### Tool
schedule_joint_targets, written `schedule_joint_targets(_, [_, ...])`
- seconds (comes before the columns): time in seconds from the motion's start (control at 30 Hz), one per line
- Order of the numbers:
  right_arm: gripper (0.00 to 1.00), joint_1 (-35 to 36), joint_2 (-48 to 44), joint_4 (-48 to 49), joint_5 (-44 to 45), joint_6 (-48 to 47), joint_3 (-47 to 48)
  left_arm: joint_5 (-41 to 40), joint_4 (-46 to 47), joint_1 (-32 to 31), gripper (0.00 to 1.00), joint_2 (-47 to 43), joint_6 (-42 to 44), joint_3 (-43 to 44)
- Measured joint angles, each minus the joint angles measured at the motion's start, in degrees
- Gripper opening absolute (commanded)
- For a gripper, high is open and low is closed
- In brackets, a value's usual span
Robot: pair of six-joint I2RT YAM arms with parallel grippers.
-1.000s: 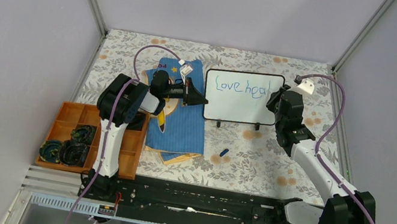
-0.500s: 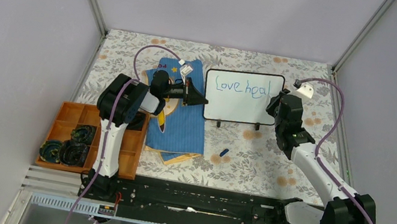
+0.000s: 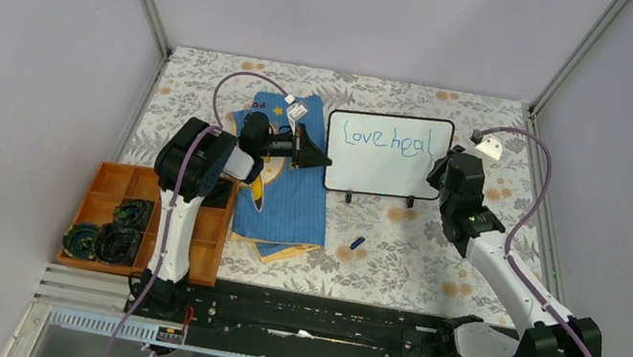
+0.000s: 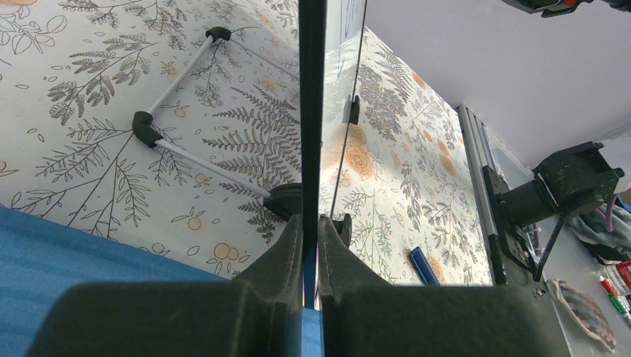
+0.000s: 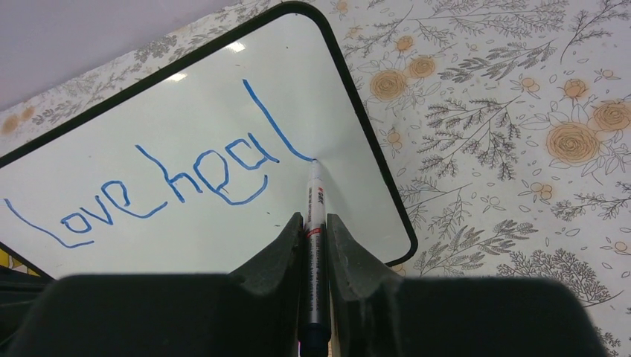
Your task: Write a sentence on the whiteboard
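Hold: my left gripper [image 4: 310, 227] is clamped on the whiteboard [image 4: 312, 89] edge.
Pen: my right gripper [image 5: 312, 222] is clamped on the marker [image 5: 315, 195].
Change: "l" stroke just completed; the sentence [image 5: 171, 178] reads "Love heal".
Meaning: writing probably unfinished.

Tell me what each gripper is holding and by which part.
Left gripper clamps the whiteboard by the black frame of its left side edge. Right gripper clamps a marker by its barrel, the tip touching the board.
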Motion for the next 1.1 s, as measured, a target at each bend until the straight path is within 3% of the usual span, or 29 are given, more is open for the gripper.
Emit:
schedule_joint_targets(0.3, [0.00,-0.11,-3.65,-0.15,0.42,0.02,-0.17,0.00,0.02,0.00,0.00,0.00,-0.02,0.00])
schedule_joint_targets(1.1, [0.00,-1.49,-0.94,3.91,0.37,0.92,1.66,0.00,0.02,0.00,0.00,0.00,-0.02,0.00])
